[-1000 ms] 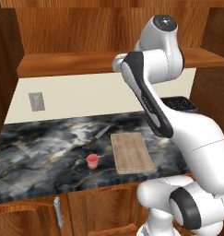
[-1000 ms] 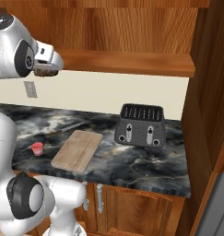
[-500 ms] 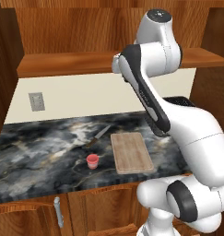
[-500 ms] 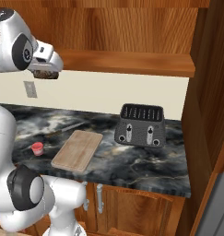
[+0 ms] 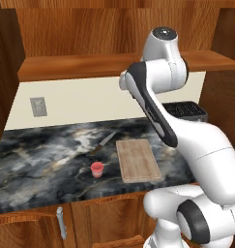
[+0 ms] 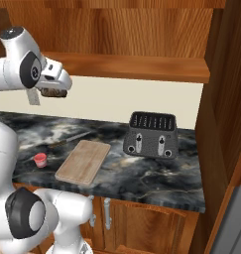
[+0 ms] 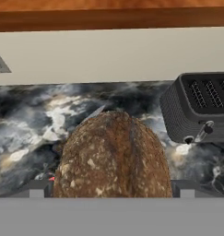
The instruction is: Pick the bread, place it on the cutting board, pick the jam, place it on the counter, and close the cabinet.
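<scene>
The bread point(image 7: 112, 156), a dark brown speckled roundish loaf with a rough crust, is clamped in the tool point(image 6: 53, 92), which hangs high in the air, level with the underside of the reddish-brown wooden wall cabinet point(image 6: 132, 67). Well below the tool lies the dark grey-black veined marble tabletop point(image 5: 36, 164). On it, below and slightly ahead of the tool, sits the light tan rectangular wooden cutting board point(image 6: 84, 161), bare. The small pink-red jam jar point(image 5: 96, 169) stands just beside the board's edge. A black slotted toaster point(image 7: 198, 108) stands farther off to the tool's right.
</scene>
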### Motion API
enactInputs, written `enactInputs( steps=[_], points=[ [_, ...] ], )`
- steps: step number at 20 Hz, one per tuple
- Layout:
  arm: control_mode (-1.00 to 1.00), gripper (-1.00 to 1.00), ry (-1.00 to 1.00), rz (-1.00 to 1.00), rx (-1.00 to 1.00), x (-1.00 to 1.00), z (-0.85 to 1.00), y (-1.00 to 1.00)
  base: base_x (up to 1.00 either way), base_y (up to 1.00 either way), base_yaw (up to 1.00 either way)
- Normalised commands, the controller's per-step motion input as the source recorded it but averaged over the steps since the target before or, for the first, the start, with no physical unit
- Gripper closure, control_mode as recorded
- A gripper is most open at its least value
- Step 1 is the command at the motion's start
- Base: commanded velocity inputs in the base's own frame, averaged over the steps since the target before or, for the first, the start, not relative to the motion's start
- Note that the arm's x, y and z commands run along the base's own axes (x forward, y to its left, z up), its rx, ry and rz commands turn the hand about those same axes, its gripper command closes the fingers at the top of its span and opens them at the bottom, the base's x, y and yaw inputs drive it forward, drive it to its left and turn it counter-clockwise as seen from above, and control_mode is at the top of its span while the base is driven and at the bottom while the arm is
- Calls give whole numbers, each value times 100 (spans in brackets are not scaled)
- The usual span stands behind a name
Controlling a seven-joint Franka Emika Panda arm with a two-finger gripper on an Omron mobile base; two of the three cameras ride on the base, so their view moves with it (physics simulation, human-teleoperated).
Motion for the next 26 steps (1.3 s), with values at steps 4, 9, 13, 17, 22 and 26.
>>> enactInputs(
  steps=[4, 9, 13, 17, 22, 26],
  points=[
    [-100, 100, 0, 0, 0, 0, -52, -10, 0, 0, 0],
    [-100, 100, 0, 0, 0, 0, -46, -4, 0, 0, 0],
    [-100, 100, 2, 0, 0, 0, -41, 0, 0, 0, 0],
    [-100, 100, 4, 0, 0, 0, -31, 0, 0, 0, 0],
    [-100, 100, 11, 0, 0, 0, -25, 0, 0, 0, 0],
    [-100, 100, 4, 0, 0, 0, -41, 0, 0, 0, 0]
  ],
)
